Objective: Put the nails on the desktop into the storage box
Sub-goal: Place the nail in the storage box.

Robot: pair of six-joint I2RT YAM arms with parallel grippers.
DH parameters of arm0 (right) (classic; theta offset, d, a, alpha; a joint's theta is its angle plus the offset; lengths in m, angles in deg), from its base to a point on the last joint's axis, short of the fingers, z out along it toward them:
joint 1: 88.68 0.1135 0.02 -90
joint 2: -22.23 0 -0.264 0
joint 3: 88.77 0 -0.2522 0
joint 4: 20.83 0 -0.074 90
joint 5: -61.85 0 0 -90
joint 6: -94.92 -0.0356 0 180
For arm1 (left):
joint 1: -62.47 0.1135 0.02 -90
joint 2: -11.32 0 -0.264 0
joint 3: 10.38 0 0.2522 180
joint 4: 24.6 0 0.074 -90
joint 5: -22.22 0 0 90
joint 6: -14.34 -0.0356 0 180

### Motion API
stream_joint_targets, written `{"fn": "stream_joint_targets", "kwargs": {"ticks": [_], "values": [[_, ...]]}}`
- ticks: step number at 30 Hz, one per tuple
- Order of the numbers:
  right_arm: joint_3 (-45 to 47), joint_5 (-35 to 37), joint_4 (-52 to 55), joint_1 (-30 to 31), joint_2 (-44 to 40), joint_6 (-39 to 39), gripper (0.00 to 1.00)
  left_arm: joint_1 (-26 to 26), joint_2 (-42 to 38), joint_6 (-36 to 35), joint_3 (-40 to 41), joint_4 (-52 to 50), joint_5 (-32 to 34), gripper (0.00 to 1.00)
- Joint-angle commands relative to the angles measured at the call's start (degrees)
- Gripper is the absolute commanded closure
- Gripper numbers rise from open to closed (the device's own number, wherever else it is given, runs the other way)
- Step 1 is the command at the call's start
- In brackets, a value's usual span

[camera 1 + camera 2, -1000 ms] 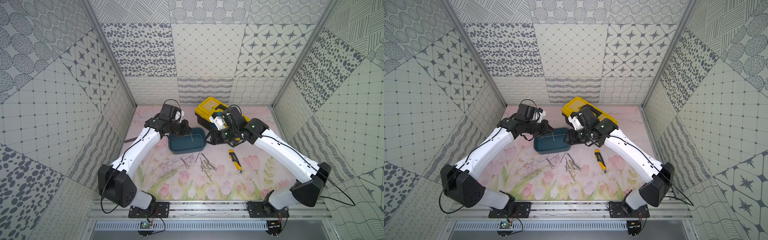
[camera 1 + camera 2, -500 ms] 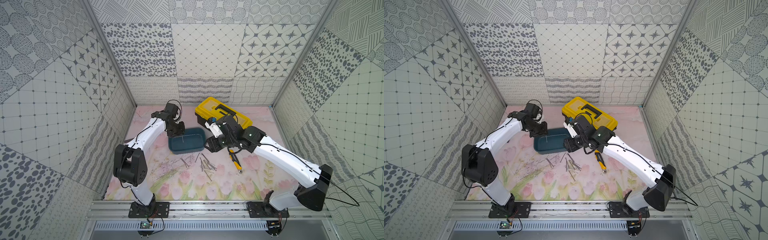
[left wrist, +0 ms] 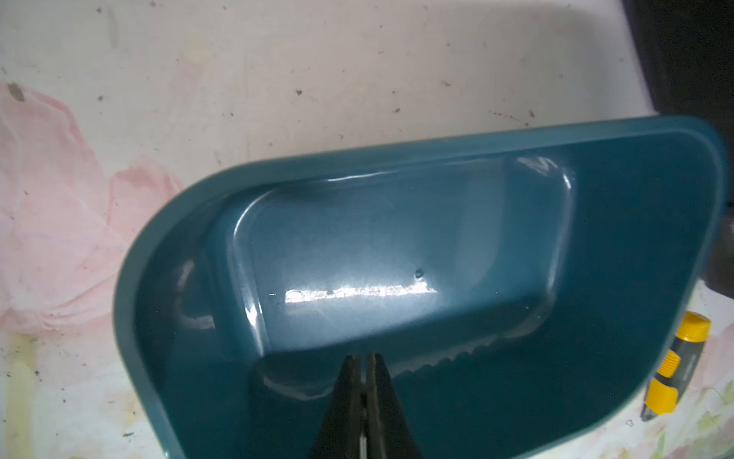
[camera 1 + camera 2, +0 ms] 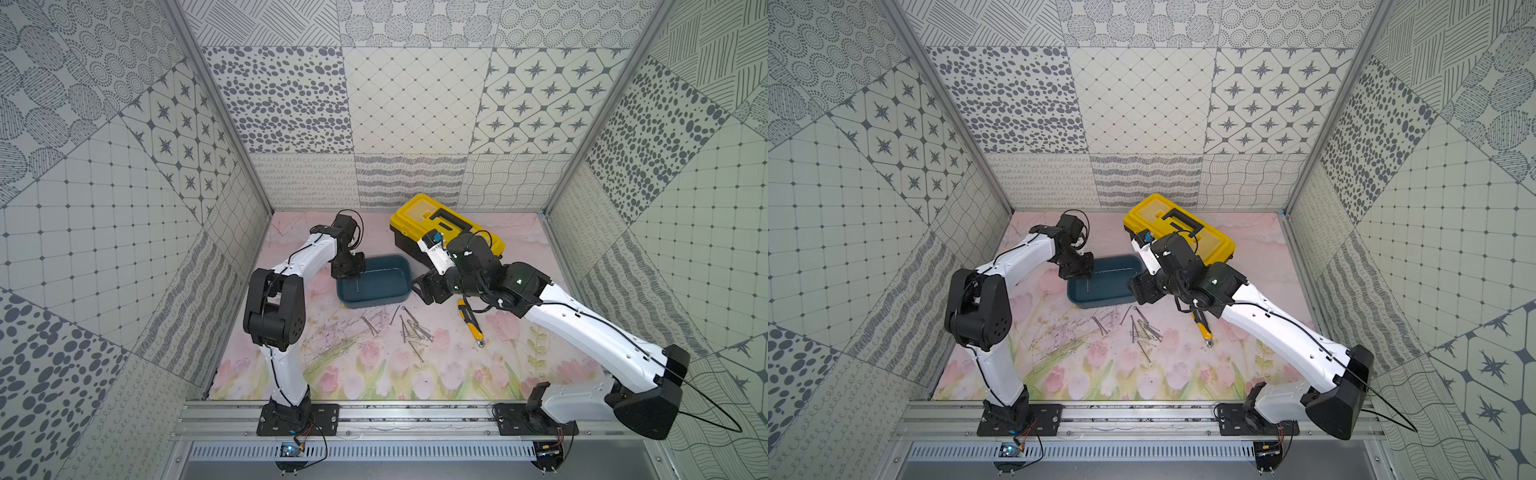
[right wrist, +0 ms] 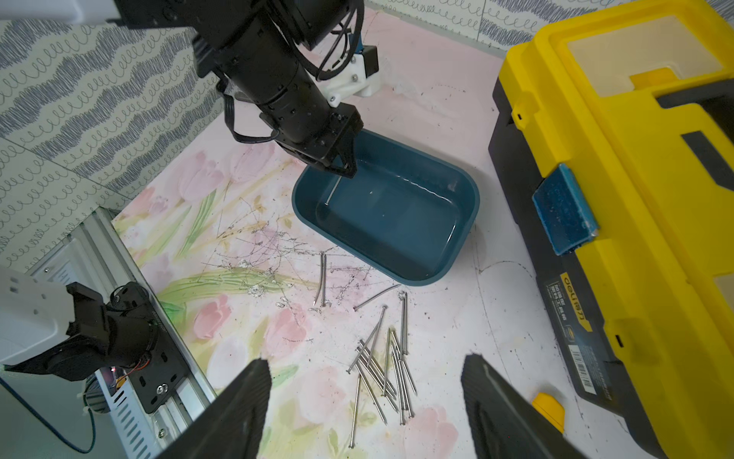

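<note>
thin grey nails (image 5: 387, 369) in a loose heap; 1 nail (image 5: 333, 190) in clamped left gripper (image 5: 346, 169), right gripper (image 5: 365, 359) agape

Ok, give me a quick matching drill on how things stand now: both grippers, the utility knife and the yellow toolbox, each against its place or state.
Things:
1 left gripper
2 right gripper
3 utility knife
4 toolbox

Places or states:
A open, next to the storage box
B lid closed, behind the storage box
C shut on a nail over the storage box
D lying on the desktop beside the loose nails

Pairs: 1-C, 2-A, 3-D, 4-B
</note>
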Motion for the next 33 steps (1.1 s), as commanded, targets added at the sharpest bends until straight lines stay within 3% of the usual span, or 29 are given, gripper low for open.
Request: {"fn": "stream_joint_targets", "kwargs": {"ticks": [1, 5, 18, 24, 27, 33], "values": [[0.7, 1.5, -2.4, 0.3, -1.9, 0.9, 0.15, 0.5, 2.2, -2.4, -0.8, 0.6, 2.1, 1.0], [1.4, 2.4, -2.4, 0.3, -3.0, 0.3, 0.04, 0.4, 3.1, -1.6, 0.4, 2.0, 2.3, 1.0], [3.5, 5.3, -2.2, 0.1, -5.2, -4.8, 0.03, 0.5, 5.5, -0.5, 1.8, 4.4, 4.2, 1.0], [3.4, 5.6, -1.9, 0.1, -5.0, -6.9, 0.03, 0.5, 5.5, -0.5, 1.9, 4.6, 4.5, 0.92], [3.2, 5.7, -1.5, 0.0, -4.8, -7.5, 0.03, 0.5, 5.2, -0.4, 1.7, 4.6, 4.5, 0.81], [2.7, 4.8, -0.4, 0.0, -4.5, -8.4, 0.03, 0.4, 3.7, -0.1, 1.4, 3.8, 4.7, 0.7]]}}
